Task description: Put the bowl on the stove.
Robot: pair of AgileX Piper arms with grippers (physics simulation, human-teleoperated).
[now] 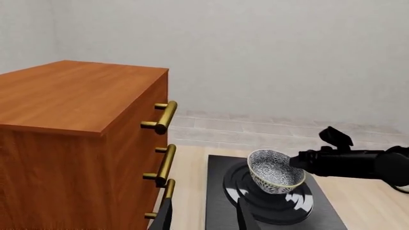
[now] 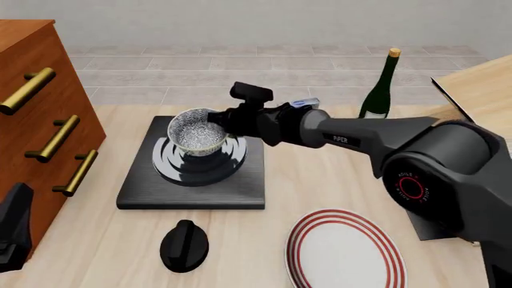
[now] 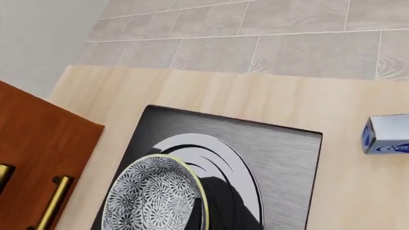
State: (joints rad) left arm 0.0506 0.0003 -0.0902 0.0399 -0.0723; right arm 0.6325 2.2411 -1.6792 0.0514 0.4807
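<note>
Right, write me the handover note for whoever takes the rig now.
Right gripper: at the bowl rim, apparently shut on it.
Left gripper: idle by the wooden cabinet, state unclear.
Bowl: tilted, over the burner of the stove; contact with the burner not clear.
Done: bowl carried to the stove.
Left: set it flat, release, withdraw the right arm.

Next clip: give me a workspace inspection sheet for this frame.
Surface: light wooden table.
Job's things: bowl tilted over the burner rings of the stove, held at its rim.
Clutter: red-striped plate, black knob, green bottle, small blue-and-white box.
Grippers: right gripper shut on the bowl; left gripper only partly in view, state unclear.
Cables: nothing seen.
Surroundings: wooden drawer cabinet with brass handles, tiled floor, pale wall.
</note>
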